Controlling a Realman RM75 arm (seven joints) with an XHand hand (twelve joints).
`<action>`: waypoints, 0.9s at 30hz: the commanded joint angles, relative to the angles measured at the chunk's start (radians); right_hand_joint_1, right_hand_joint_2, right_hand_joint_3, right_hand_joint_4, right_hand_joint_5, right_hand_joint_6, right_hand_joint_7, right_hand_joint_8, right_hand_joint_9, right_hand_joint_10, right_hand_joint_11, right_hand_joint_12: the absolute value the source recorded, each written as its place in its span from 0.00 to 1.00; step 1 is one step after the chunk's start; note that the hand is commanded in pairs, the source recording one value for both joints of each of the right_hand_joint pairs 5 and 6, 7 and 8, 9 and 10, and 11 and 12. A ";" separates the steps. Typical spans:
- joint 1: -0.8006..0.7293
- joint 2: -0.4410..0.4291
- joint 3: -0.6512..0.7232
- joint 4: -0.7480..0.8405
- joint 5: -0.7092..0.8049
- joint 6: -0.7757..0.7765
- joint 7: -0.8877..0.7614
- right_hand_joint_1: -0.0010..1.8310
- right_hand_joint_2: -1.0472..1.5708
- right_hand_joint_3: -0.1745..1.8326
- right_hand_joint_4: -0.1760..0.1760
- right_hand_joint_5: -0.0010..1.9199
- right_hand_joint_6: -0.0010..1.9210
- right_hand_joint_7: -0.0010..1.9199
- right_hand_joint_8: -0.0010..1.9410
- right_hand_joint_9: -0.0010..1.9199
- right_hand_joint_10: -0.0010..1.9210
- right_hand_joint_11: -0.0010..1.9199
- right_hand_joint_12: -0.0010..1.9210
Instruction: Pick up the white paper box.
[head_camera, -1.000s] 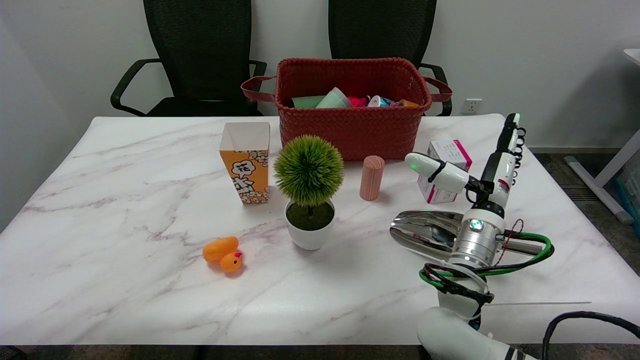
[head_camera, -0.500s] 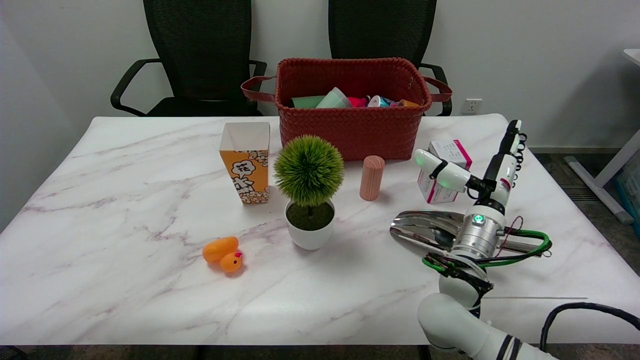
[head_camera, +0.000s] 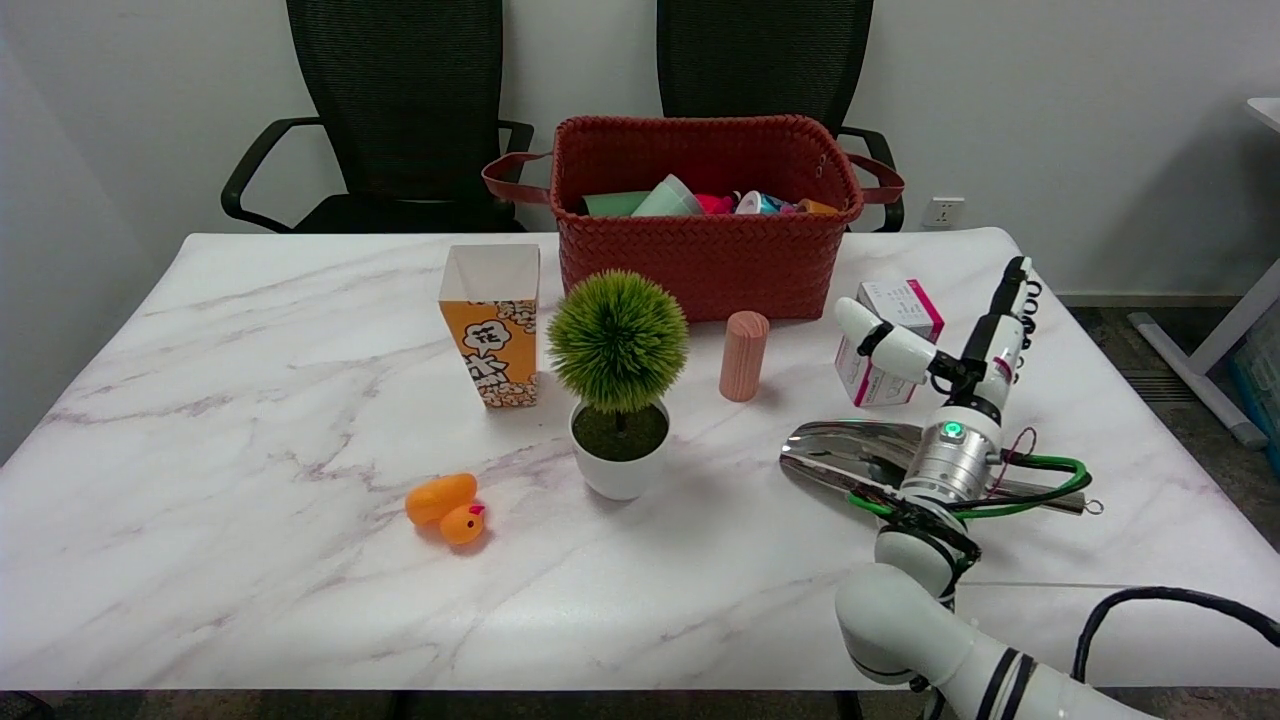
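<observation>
Standing on the white marble tabletop (head_camera: 250, 400), the white paper box with pink edges (head_camera: 888, 340) is near the right side of the red woven basket (head_camera: 706, 245). The right hand (head_camera: 950, 345) is just beside it, with fingers spread apart and holding nothing: the thumb (head_camera: 880, 338) lies in front of the box (touching or not, I cannot tell), the other fingers to its right.

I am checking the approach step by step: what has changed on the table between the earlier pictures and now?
The robot's right hand moved forward and lower toward the white paper box with pink edges, its fingers apart around it; nothing is gripped yet. The box, shiny metal scoop and woven red basket stayed put.
</observation>
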 joint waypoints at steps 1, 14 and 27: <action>0.025 0.005 -0.001 -0.010 0.103 -0.041 -0.032 0.67 0.44 0.33 0.50 0.00 0.00 0.00 0.00 0.00 0.00 0.00 0.00; 0.035 0.005 0.006 0.045 0.157 -0.073 -0.200 0.66 0.42 0.38 0.50 0.00 0.00 0.00 0.00 0.00 0.00 0.00 0.00; 0.040 0.009 0.034 0.110 0.191 -0.069 -0.371 0.66 0.40 0.44 0.50 0.00 0.00 0.00 0.00 0.00 0.00 0.00 0.00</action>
